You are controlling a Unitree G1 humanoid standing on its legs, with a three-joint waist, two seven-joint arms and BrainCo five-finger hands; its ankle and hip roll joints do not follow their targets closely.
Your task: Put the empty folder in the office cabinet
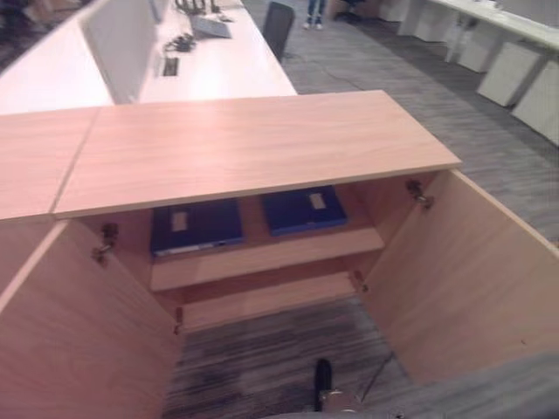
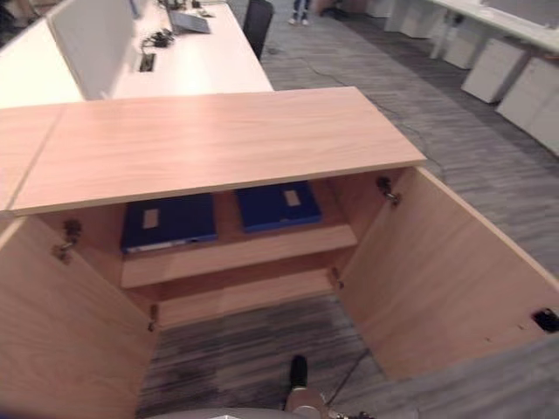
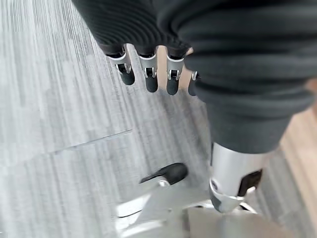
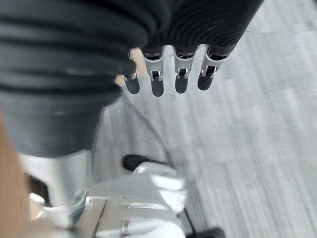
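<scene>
The low light-wood office cabinet [image 1: 253,148] stands with both of its doors swung wide, the left door [image 1: 79,332] and the right door [image 1: 463,271] flanking an opening over grey striped carpet [image 1: 262,358]. Behind it runs a long white desk [image 1: 218,61] with a pale divider panel [image 1: 122,39], and a person's legs [image 1: 314,13] stand far down the aisle. On the upper inner shelf [image 1: 262,253] lie 2 flat dark-blue folders, the left folder [image 1: 194,225] and the right folder [image 1: 304,209], side by side and apart; which of them is the empty one I cannot tell, but both already sit inside the cabinet. The left hand [image 3: 148,74] hangs over the carpet with fingers straight and relaxed, holding nothing, and the right hand [image 4: 168,74] hangs likewise, empty. Judging from this, the placing looks done; the risk left is the open doors, which an arm could knock while closing them.
</scene>
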